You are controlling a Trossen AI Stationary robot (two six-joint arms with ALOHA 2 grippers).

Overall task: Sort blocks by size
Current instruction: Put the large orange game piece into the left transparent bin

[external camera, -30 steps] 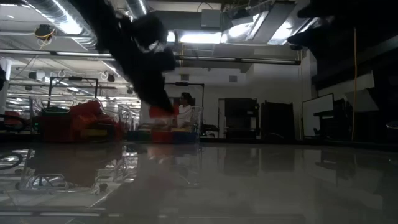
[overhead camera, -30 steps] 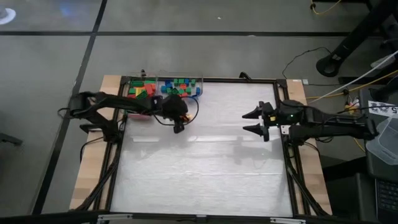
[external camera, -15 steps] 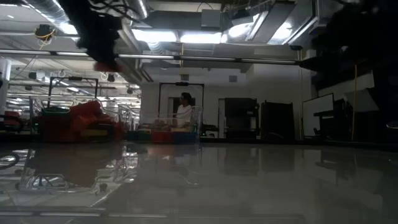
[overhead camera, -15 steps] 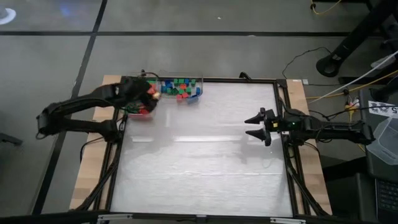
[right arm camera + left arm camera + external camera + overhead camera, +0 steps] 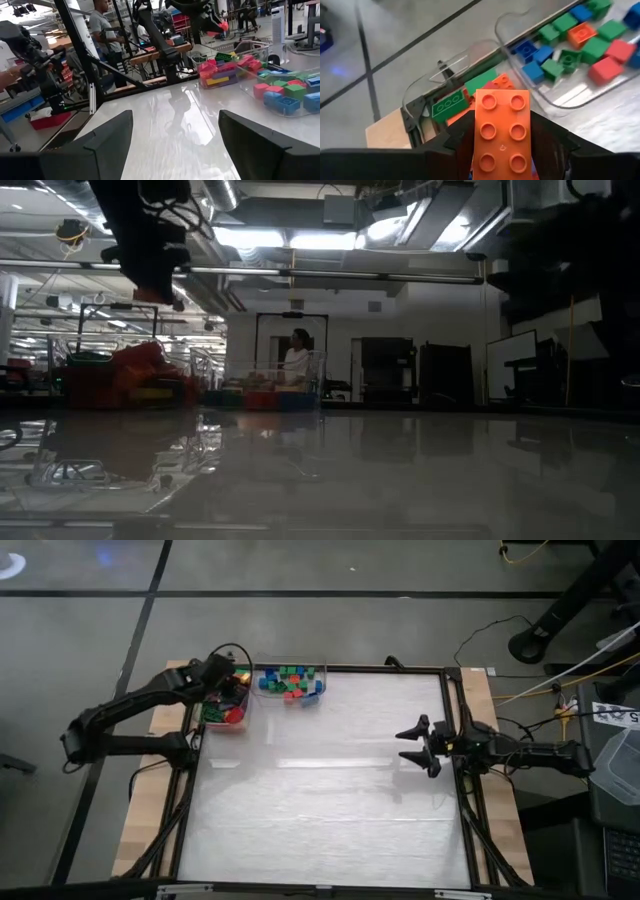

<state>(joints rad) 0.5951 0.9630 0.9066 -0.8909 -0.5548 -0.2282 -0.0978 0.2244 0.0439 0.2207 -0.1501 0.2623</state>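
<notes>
Left jaws: clamped on a long orange studded plastic brick, above the clear plastic bin of long bricks at the table's far-left corner.
Right jaws: spread wide, empty, near the right edge.
Risk: released off-centre, the brick could strike the rim or land in the neighbouring clear bin of small square bricks.

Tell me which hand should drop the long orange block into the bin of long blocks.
Left. The left hand is shut on the long orange block above the left bin of long blocks. The right hand waits open and empty at the table's right edge.

Orange 6-stud block pinched above binned blocks.
</notes>
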